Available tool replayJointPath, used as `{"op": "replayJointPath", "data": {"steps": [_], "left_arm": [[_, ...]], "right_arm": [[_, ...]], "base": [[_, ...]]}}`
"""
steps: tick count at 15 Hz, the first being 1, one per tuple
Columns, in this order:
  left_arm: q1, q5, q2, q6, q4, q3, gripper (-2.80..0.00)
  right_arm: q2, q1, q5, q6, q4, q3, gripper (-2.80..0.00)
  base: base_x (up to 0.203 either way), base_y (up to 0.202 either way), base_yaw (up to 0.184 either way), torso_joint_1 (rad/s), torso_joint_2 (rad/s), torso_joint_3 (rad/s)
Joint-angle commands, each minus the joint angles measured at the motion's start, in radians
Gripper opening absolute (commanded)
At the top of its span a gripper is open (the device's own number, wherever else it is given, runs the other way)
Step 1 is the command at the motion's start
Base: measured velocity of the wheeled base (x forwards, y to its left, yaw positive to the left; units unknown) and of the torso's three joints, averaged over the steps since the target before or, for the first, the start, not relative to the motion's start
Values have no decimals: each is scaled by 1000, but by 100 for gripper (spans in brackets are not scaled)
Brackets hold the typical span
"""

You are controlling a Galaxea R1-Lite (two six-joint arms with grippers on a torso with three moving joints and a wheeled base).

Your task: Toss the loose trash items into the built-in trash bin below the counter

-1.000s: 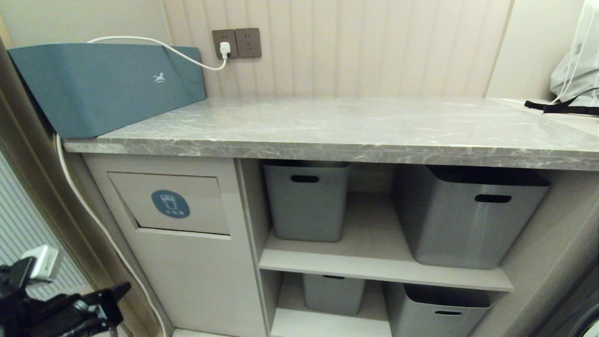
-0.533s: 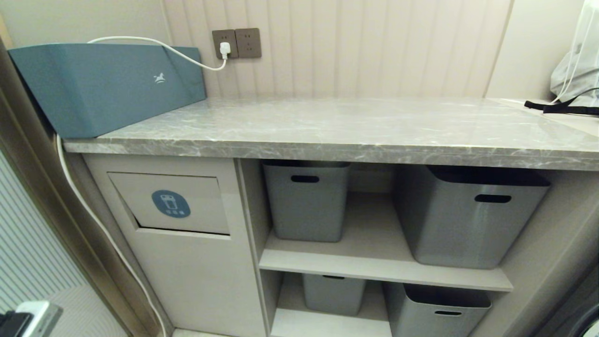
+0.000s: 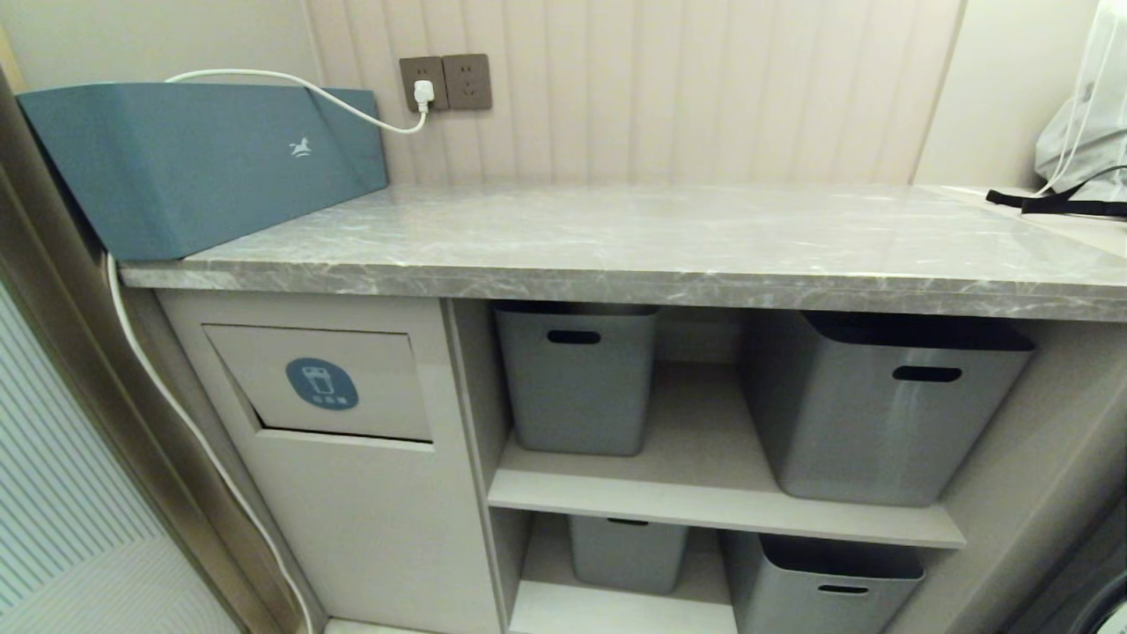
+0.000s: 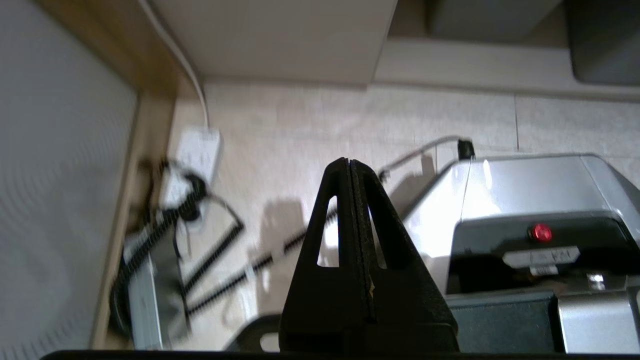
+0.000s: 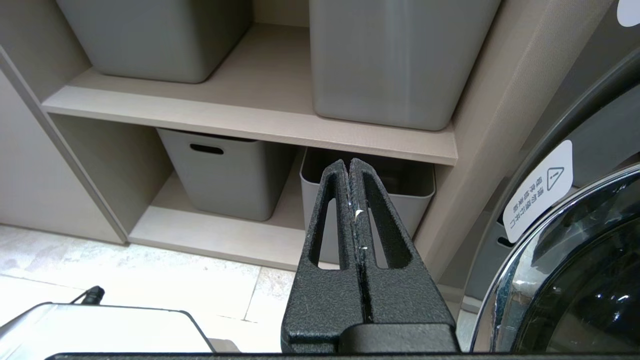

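counts: one counter [image 3: 669,238], one built-in trash bin [image 3: 326,383], four grey tubs, one teal box [image 3: 194,163], one double wall socket [image 3: 445,81] with one white plug in it. no loose trash shows in any view.

counter's long axis runs left-right across the head view, thick front edge facing the camera. trash bin sits under the counter's left end, in the beige cabinet front; its recessed flap is a rectangle wider than tall, facing forward, one round blue sticker [image 3: 321,384] near its middle. flap looks closed, flush in its recess.

tubs: two on the upper shelf [image 3: 704,502], two on the lower, all right of the bin.

left gripper [image 4: 350,167]: fingers pressed together, empty, pointing down at the tiled floor [image 4: 310,125] beside the robot base. right gripper [image 5: 349,167]: fingers closed, empty, aimed toward the lower shelf, tubs beyond it. neither arm appears in the head view.
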Motion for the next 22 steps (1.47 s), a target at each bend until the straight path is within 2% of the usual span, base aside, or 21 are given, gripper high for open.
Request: {"op": "replayJointPath", "data": {"steps": [1,4,5,9,12,13,15,17,19,22], "left_arm": [[-19,-6,-153,35,-1,8,-280],[-117,-26,-386,112,12,12,-280],[-153,-28,-426,128,16,13,-280],[-157,-7,-362,82,20,13,-280],[-158,-5,-354,74,17,13,-280],[-187,-4,-353,64,17,14,-280],[-290,5,-345,27,16,14,-280],[-355,7,-347,20,16,13,-280],[-397,7,-345,24,17,13,-280],[-409,7,-358,27,16,14,-280]], "right_arm": [[1,0,0,0,1,0,-280],[1,0,9,-18,2,0,-280],[1,0,0,5,2,0,-280],[1,0,5,-8,1,2,-280],[2,0,14,-76,6,-1,-280],[1,0,19,-81,12,-3,-280],[1,0,32,-95,12,-3,-280],[1,0,32,-98,12,-2,-280],[1,0,34,-99,12,-3,-280],[1,0,32,-96,14,-5,-280]], "base": [[0,0,0,0,0,0],[0,0,0,0,0,0],[0,0,0,0,0,0],[0,0,0,0,0,0],[0,0,0,0,0,0],[0,0,0,0,0,0],[0,0,0,0,0,0],[0,0,0,0,0,0],[0,0,0,0,0,0],[0,0,0,0,0,0]]}}
